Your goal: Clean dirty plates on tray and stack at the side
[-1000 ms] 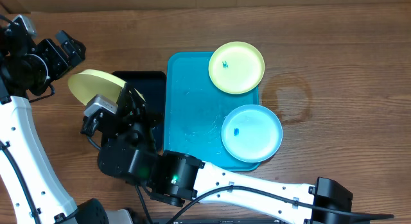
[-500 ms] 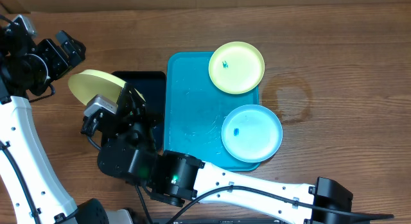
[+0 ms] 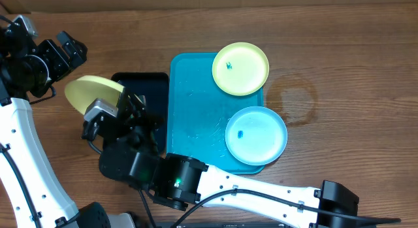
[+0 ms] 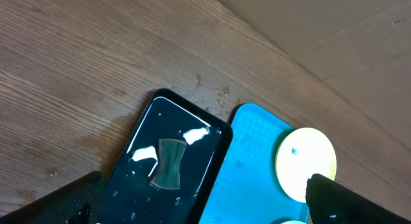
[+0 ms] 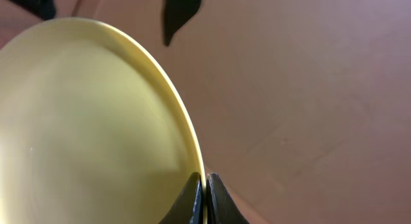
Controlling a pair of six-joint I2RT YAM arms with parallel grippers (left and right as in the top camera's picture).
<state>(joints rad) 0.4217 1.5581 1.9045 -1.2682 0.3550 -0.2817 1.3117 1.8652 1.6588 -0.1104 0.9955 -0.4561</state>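
Left gripper point(image 3: 72, 46) gapes wide at far left — right gripper point(image 5: 204, 189) pinched tight.

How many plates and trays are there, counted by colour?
Yellow-green plates: 2
Light cyan plate: 1
Blue tray: 1
Black tray: 1
Total: 5

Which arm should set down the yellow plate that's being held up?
Right. The right gripper is shut on the held yellow plate at its rim, above the black tray. The left gripper is open and holds nothing.
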